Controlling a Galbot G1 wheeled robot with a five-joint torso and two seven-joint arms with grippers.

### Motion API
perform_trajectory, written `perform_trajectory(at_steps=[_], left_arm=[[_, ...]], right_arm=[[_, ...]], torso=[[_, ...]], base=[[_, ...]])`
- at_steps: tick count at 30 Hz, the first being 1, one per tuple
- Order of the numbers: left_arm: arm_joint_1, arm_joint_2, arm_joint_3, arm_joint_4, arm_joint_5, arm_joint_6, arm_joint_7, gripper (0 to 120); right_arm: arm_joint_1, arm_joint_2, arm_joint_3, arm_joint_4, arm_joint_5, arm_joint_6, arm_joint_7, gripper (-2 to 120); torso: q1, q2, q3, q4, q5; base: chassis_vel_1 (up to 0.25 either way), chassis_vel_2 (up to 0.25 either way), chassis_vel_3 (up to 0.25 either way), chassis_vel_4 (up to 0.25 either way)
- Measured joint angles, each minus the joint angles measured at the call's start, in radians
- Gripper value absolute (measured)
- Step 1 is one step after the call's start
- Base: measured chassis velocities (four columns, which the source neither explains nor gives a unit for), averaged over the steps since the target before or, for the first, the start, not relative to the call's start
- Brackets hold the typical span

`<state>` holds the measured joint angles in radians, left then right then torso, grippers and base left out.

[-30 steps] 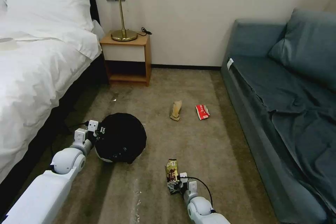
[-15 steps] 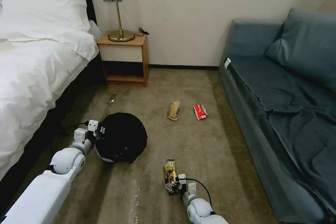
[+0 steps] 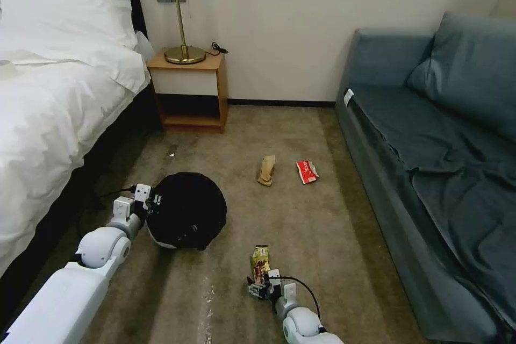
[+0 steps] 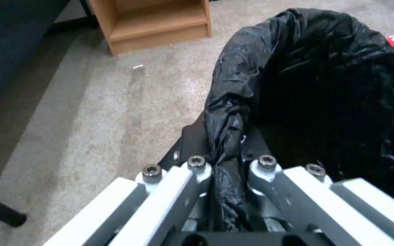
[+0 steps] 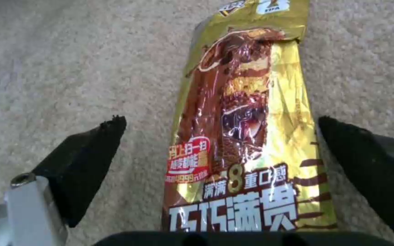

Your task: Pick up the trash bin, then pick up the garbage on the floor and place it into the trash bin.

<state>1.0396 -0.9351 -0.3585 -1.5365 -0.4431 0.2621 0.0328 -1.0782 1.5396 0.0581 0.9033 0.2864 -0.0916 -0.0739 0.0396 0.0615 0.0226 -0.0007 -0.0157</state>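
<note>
The trash bin (image 3: 185, 209), white with a black bag liner (image 4: 325, 85), is held up off the carpet left of centre. My left gripper (image 3: 148, 201) is shut on the liner-covered rim (image 4: 226, 164). The garbage lies on the floor. A yellow-brown snack wrapper (image 3: 260, 262) lies flat near me, and my right gripper (image 3: 260, 287) is open at its near end. In the right wrist view the wrapper (image 5: 247, 136) lies between the two black fingers (image 5: 87, 164), which do not touch it. Farther off lie a crumpled tan paper bag (image 3: 266, 170) and a red-and-white packet (image 3: 307, 171).
A bed (image 3: 48, 113) with white linen runs along the left. A blue sofa (image 3: 441, 172) lines the right. A wooden nightstand (image 3: 188, 91) with a lamp stands against the far wall. Open carpet (image 3: 301, 220) lies between bed and sofa.
My right gripper has drawn back toward me and shifted left, lining up over the wrapper's near end. The head camera has shifted slightly. The left gripper and bin have not moved.
</note>
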Motion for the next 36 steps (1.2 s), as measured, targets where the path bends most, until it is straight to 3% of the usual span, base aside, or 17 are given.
perform_trajectory(at_steps=[18, 24, 30, 33, 36], left_arm=[[0.022, 0.004, -0.019, -0.016, -0.006, -0.013, 0.002, 4], [0.031, -0.004, -0.021, -0.018, 0.0, -0.02, 0.003, 4], [0.037, -0.011, -0.021, -0.023, 0.004, -0.021, 0.003, 4], [0.04, -0.013, -0.021, -0.027, 0.008, -0.022, 0.003, 4], [0.042, -0.013, -0.021, -0.028, 0.008, -0.023, 0.003, 4]], right_arm=[[-0.006, -0.004, 0.018, 0.004, -0.058, 0.024, -0.018, 99], [-0.022, -0.025, 0.017, 0.036, -0.07, 0.023, 0.009, 88], [-0.035, -0.05, 0.011, 0.076, -0.083, 0.007, 0.036, 68], [-0.038, -0.059, 0.011, 0.096, -0.083, -0.002, 0.04, 53], [-0.04, -0.061, 0.011, 0.101, -0.083, -0.003, 0.04, 48]], torso=[[0.0, 0.0, 0.0, 0.0017, 0.0016], [0.0, 0.0, 0.0, 0.0015, 0.002], [0.0, -0.001, 0.0, 0.0006, 0.0015], [0.0, -0.001, 0.0, 0.0002, 0.0011], [0.0, -0.001, 0.0, 0.0, 0.0006]], base=[[0.0, 0.0, 0.0, 0.0], [0.0, 0.0, 0.0, 0.0], [0.0, 0.0, 0.0, 0.0], [0.0, 0.0, 0.0, 0.0], [0.0, 0.0, 0.0, 0.0]])
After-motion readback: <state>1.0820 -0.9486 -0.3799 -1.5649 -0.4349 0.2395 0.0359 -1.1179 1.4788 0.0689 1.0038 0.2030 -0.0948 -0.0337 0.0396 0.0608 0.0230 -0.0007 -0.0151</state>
